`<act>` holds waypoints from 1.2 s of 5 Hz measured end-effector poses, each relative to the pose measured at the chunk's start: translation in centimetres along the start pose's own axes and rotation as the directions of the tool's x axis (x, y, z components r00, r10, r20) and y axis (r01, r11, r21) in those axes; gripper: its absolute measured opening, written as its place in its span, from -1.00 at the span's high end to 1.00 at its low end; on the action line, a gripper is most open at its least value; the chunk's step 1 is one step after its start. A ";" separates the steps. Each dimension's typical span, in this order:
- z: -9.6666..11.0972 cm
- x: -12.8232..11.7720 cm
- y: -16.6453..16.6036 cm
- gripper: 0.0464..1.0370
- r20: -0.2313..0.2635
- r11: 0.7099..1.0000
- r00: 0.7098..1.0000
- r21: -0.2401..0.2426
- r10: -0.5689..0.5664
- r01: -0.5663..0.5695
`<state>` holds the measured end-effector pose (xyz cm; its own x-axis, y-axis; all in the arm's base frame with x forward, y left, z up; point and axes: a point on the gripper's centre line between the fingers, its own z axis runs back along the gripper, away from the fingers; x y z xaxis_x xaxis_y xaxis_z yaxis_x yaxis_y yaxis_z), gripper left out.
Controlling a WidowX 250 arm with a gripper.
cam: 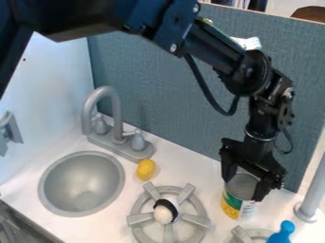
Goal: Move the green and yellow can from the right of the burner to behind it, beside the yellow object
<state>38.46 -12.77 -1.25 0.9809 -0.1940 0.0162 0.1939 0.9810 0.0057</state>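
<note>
While astride the can's top: pincer [242, 189] spread wide, about as far apart as the can's width, a finger at either side of the upper rim; whether pressing on the wall, cannot tell.
Can [235, 203]: upright or nearly so at the right of the surface [185, 165], grey top upward, label facing the camera.
Closing: best done evenly and gently, with the can centred between the fingers, to avoid tipping or denting.
Finger height: better a little below the rim, for firmer contact on the side wall.
Lifting: best kept straight up, and only after a firm hold.
Right side: watch for the grey post [311, 192], and for the blue thing [282, 233] by the small burner part [241, 234] in front.
Left side: mind the large burner [139, 219] with a black-and-white rounded thing [164, 213]; yellow thing [146, 169] beside the sink [82, 185].
</note>
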 end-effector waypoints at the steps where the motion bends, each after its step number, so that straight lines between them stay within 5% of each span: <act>1: -1.7 -0.7 0.1 -0.93 -0.043 1.000 0.999 0.006 0.001 -0.001; 4: -2.7 -0.2 0.2 -0.93 0.009 1.000 1.000 0.018 -0.013 0.013; 6: -1.1 2.0 0.1 -0.93 0.067 0.999 0.998 0.043 -0.020 0.017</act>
<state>40.48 -13.02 -2.28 0.9735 -0.2135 0.0826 0.2100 0.9765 0.0486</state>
